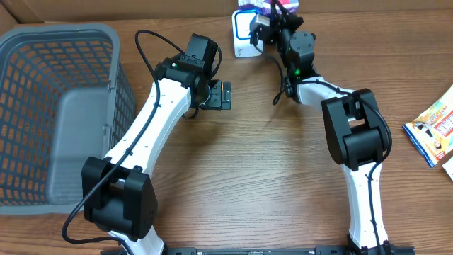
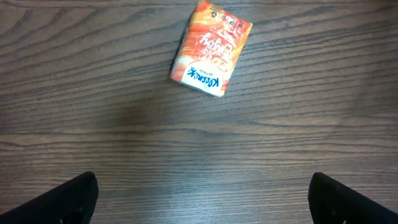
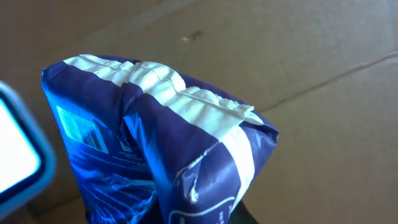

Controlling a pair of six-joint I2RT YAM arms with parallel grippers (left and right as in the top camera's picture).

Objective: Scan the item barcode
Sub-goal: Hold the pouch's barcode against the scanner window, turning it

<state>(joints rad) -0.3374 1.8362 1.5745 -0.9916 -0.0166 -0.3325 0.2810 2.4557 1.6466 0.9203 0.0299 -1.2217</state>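
Field notes. The wood-grain table (image 1: 248,170) runs under both arms, and a grey mesh basket (image 1: 56,106) sits on its left side. My left gripper (image 1: 216,94) hangs over bare wood, jaws spread wide and holding nothing. An orange tissue pack (image 2: 211,48) lies flat ahead of it, well apart. My right gripper (image 1: 276,18) is at the far edge, pinched tight on the blue packet (image 3: 161,143), just beside a white, blue-rimmed device (image 1: 244,32). A barcode-like patch (image 3: 84,127) shows on the packet's side nearest the device. A snack pouch (image 1: 433,131) lies at the right edge.
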